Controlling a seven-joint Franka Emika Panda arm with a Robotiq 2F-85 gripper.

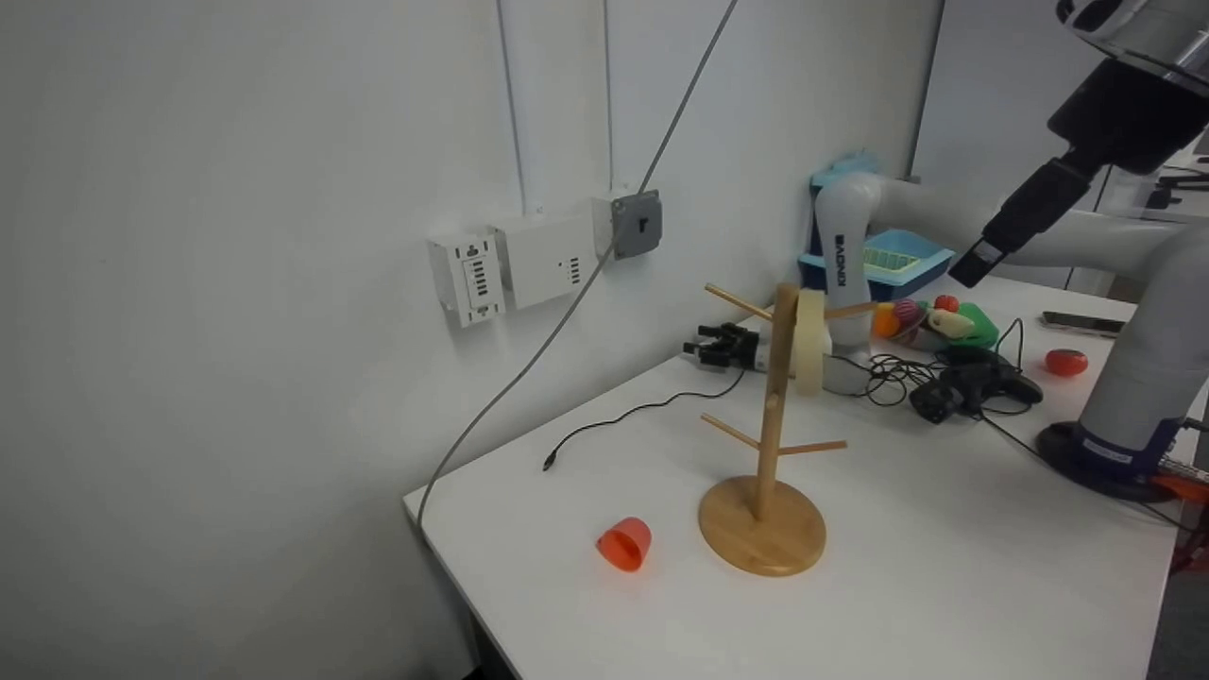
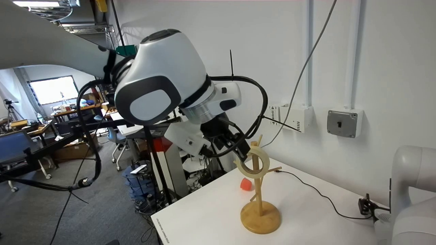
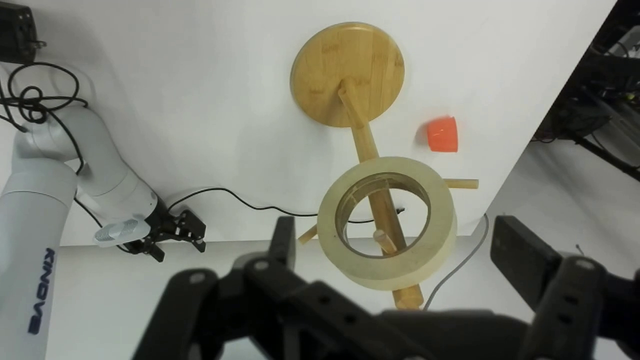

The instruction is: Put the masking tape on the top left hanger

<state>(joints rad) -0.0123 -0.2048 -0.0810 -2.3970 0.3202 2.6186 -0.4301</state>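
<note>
Now, working rightward in an exterior view: pale wall [image 1: 236, 236] fills the left and carries a vented white box [image 1: 469, 280] and a grey switch box [image 1: 638, 225]. White tabletop [image 1: 586, 614] runs along it. Black cord [image 1: 614, 418] lies across the rear part. Orange-red cup-shaped object [image 1: 624, 545] rests on its side.

Near that, but apart: wooden stand [image 1: 771, 423], upright on its round base. Left-pointing upper peg [image 1: 737, 300] slants up toward its tip. Masking tape [image 1: 809, 345] hangs around the right-pointing upper peg [image 1: 853, 310], close to the stand's column; whether it touches the column, cannot tell. Peg's tip shows past the roll. Wrist view agrees: a peg end shows inside the ring's open centre. Which of the two pegs the task counts as left, cannot tell; the views face differently.

Farther right and behind: light-blue tray [image 1: 921, 274], toy produce [image 1: 947, 324], white arm [image 1: 954, 219] marked KINOVA.

End effector [image 1: 979, 262] hangs in the air, tip slanting down, apart from the roll. Wrist view has its fingers [image 3: 525, 260] spread wide, released, tape showing in the gap beyond them.

Far right on the tabletop: a red round object [image 1: 1065, 362], then a dark flat phone-like thing [image 1: 1083, 324].
</note>
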